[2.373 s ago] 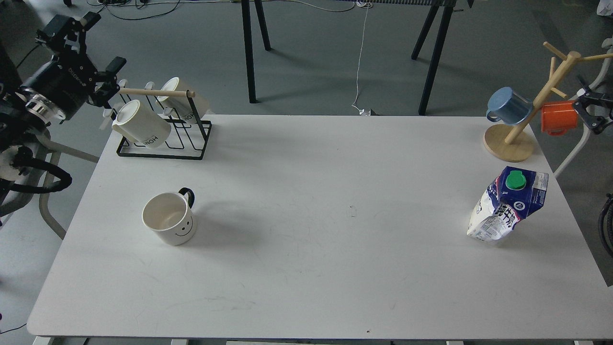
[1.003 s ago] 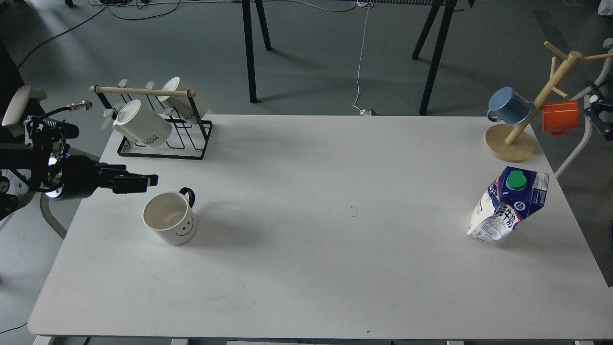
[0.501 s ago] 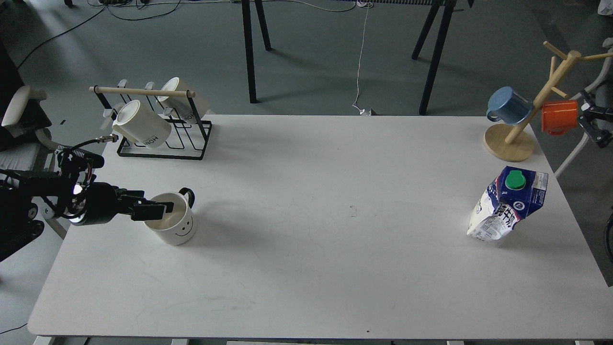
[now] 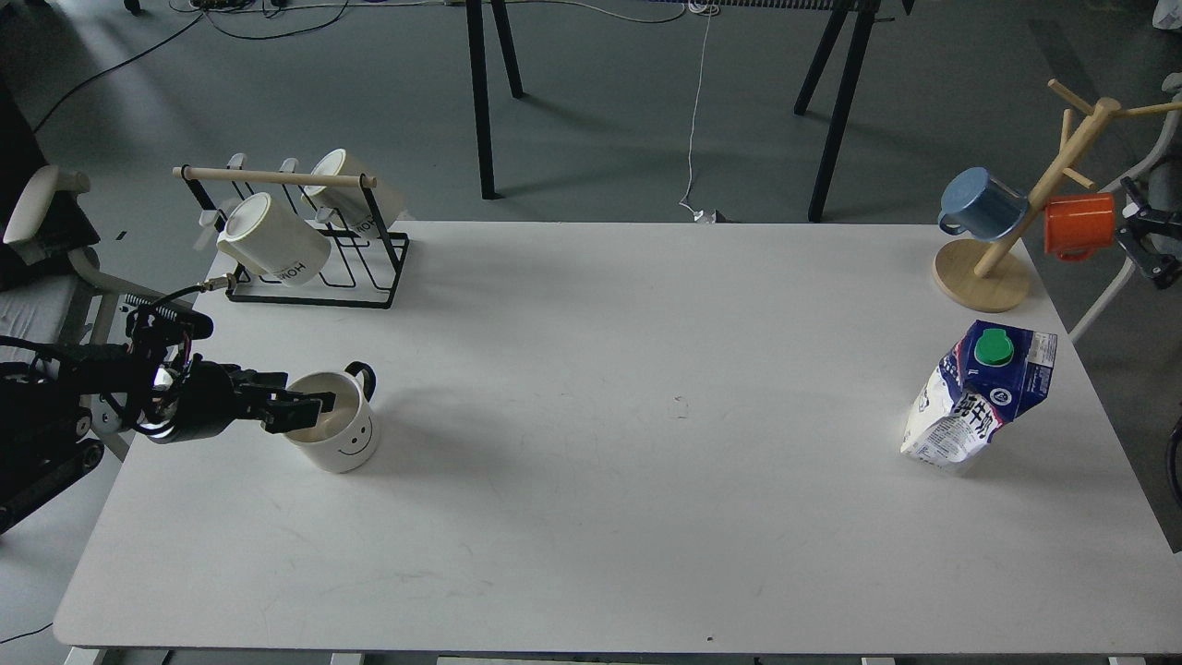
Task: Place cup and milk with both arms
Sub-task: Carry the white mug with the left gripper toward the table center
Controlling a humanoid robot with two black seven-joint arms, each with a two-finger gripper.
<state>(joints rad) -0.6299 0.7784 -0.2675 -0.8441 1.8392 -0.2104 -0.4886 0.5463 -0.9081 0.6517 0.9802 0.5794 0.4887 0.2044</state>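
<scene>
1. The white table (image 4: 591,517) carries everything.
2. The milk carton (image 4: 979,397) stands near the right edge, its long axis leaning right, green cap facing up toward the camera.
3. The smiley cup (image 4: 337,434) sits upright at the left, mouth up, black handle pointing away to the back right.
4. The left gripper (image 4: 309,406) reaches in slanting steeply down from the left, its fingers over the cup's near rim; whether they pinch it I cannot tell.
5. The right gripper (image 4: 1145,242) is barely visible at the right edge beside the orange mug (image 4: 1079,224); its finger spacing is unclear.
</scene>
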